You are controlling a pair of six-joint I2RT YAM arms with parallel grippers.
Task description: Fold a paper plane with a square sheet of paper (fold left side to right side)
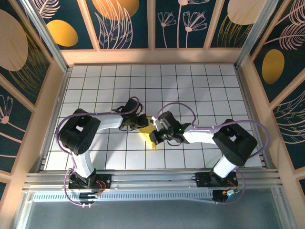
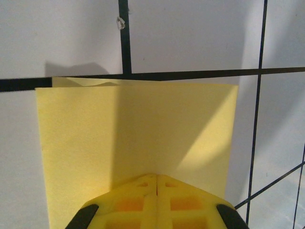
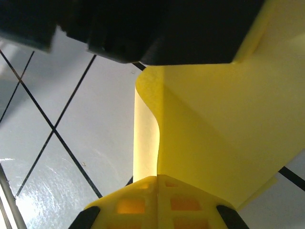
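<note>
Jaws of left gripper [image 2: 156, 177] rest shut on top of, and those of right gripper [image 3: 157, 177] clench, the thin pale yellow paper sheet [image 2: 138, 129] on white gridded table [image 2: 190, 38].

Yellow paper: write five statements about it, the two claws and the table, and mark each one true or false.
1. The left claw is shut and rests on top of the square sheet of paper. True.
2. The right claw stands wide open, clear of the sheet. False: it is shut on the sheet, which curls up from its fingers.
3. The table under the sheet is white with black grid lines. True.
4. The sheet is blue. False: it is pale yellow.
5. In the top view, the sheet lies at the far left corner of the table. False: it lies near the middle, between the two claws.
</note>
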